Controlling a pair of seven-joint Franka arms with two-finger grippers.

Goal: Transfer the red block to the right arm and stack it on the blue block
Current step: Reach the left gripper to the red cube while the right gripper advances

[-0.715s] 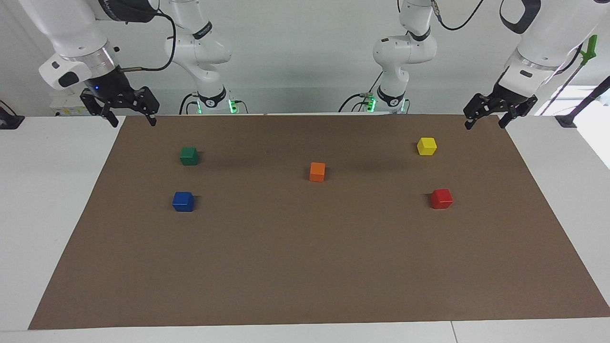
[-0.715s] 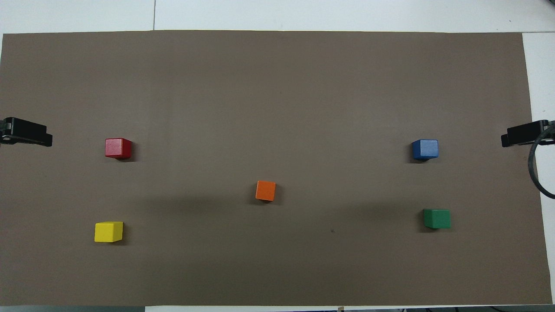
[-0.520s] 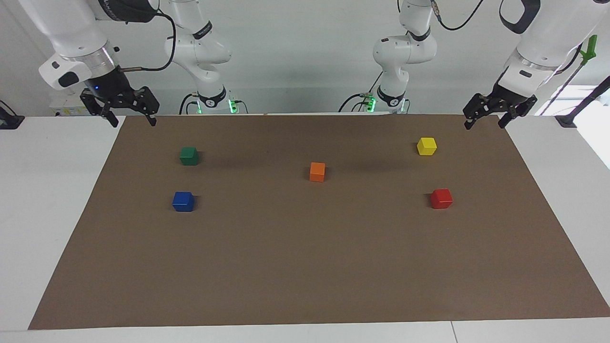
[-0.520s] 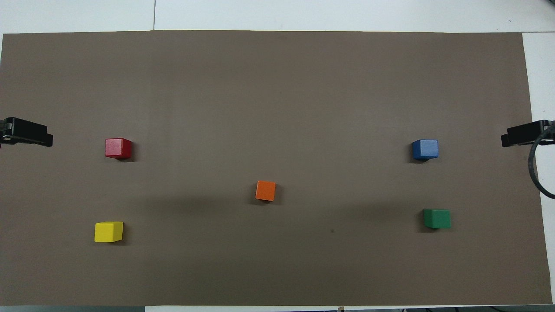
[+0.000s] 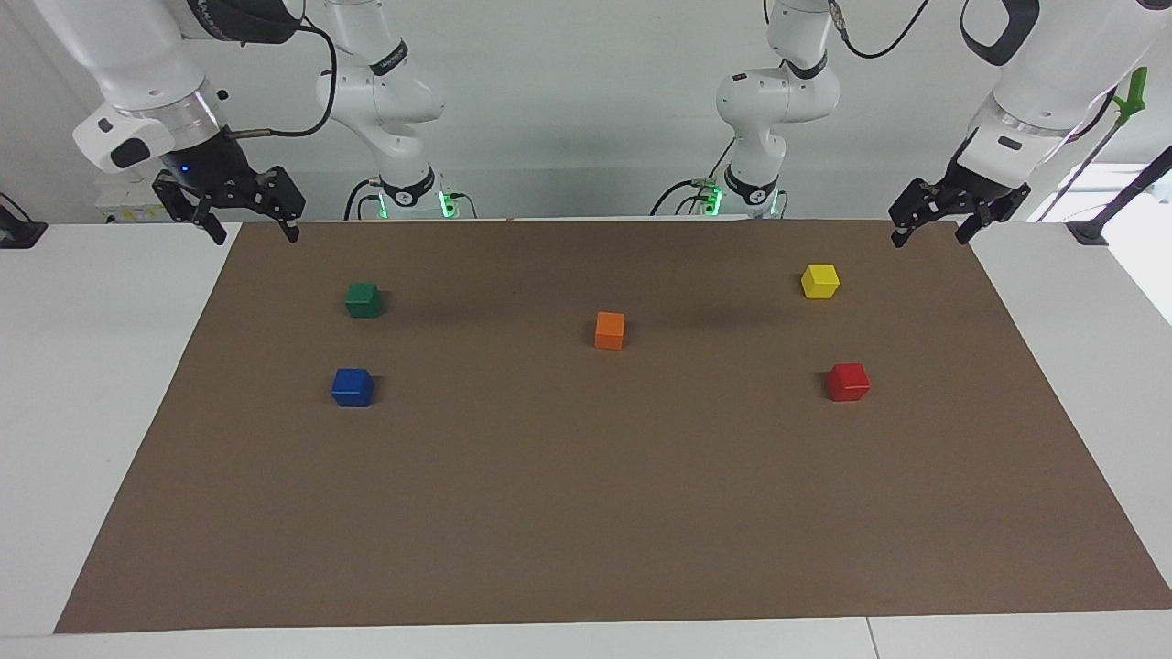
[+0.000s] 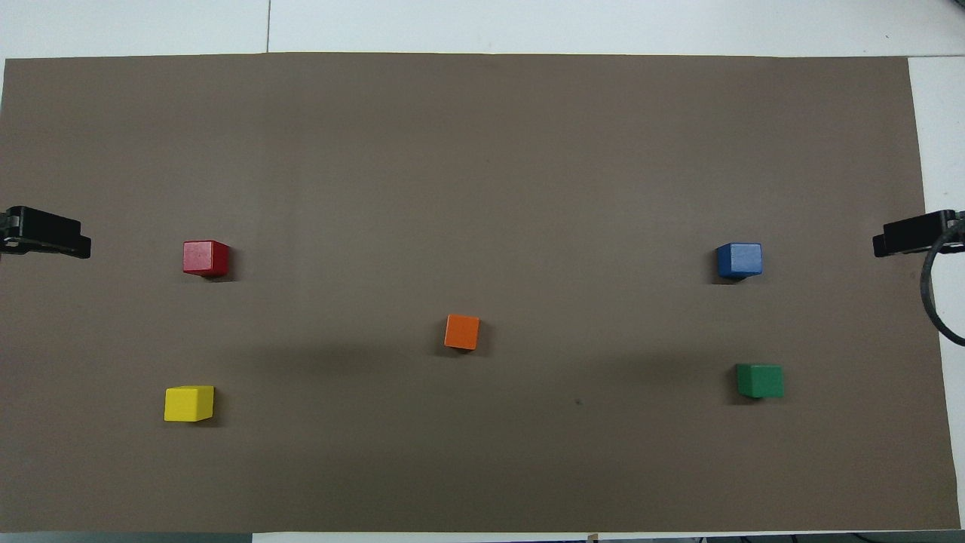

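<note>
Facing view shows my left gripper (image 5: 932,231) open and empty; the overhead view shows it at the mat's side edge, level with the red block, so I should go straight across, drop over that block (image 5: 848,382) and pinch its flat sides.

Two high views, half a turn apart, sharing the brown mat (image 5: 586,513).

Bright even light, soft short shadows beside cubes, sharp focus.
</note>
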